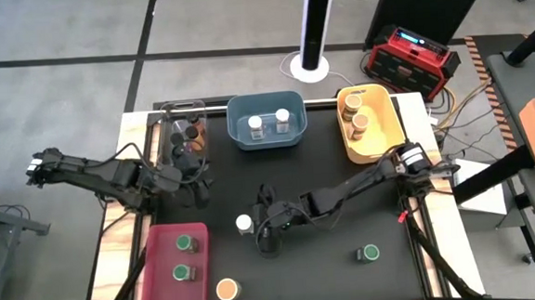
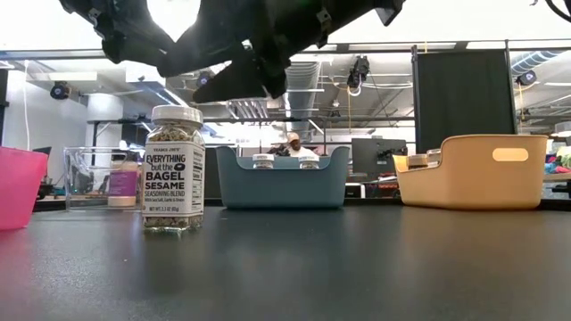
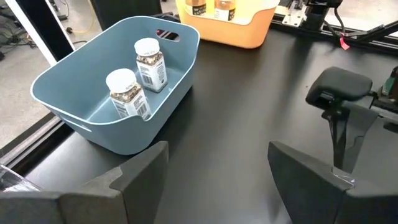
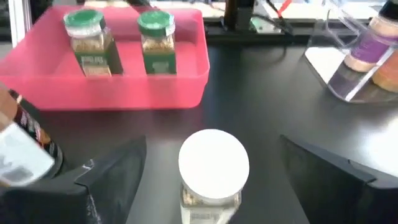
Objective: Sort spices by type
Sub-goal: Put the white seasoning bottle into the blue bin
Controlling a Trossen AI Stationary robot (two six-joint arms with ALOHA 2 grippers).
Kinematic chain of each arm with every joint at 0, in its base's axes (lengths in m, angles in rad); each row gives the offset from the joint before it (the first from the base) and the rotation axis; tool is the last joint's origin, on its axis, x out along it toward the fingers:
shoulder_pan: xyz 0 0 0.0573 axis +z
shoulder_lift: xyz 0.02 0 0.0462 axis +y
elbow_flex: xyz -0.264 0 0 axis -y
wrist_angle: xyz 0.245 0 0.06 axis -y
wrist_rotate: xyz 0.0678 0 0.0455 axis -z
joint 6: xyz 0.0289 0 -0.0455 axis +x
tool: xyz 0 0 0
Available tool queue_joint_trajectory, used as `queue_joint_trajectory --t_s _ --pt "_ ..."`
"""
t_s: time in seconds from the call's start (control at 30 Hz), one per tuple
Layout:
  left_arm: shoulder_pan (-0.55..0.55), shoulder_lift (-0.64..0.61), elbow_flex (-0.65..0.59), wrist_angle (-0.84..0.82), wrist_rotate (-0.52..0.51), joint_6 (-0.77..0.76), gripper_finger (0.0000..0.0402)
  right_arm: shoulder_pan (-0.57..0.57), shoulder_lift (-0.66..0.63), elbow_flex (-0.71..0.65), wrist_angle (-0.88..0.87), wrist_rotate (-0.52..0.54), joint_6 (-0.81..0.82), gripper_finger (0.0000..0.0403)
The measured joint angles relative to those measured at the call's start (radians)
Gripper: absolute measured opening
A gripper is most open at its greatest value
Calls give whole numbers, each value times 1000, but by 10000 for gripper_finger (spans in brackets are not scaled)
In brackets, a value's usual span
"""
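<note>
I am working the right pincer down toward the white-lidded jar, which is standing upright on the black bench near the middle, just beside the red bin. In the right wrist view the jar's round white lid is sitting squarely between my two dark fingers, which are spread wide with clear air on either side of it, so the pincer is released and holding nothing. The jar's long axis is running straight up, and my fingers are straddling it from above and behind, so a level close should take it by the body under the lid.

The right arm is plainly the nearer one. The left pincer is waiting, also spread and empty, near the clear bin at the far left, looking toward the blue bin with its two white-lidded jars. I am judging that bin to be this jar's home, since the lids match.
</note>
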Motion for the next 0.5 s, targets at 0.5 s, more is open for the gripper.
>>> queue_joint_trajectory --t_s 0.5 --pt "0 33 0 15 -1 0 261 -7 59 0 66 8 -3 359"
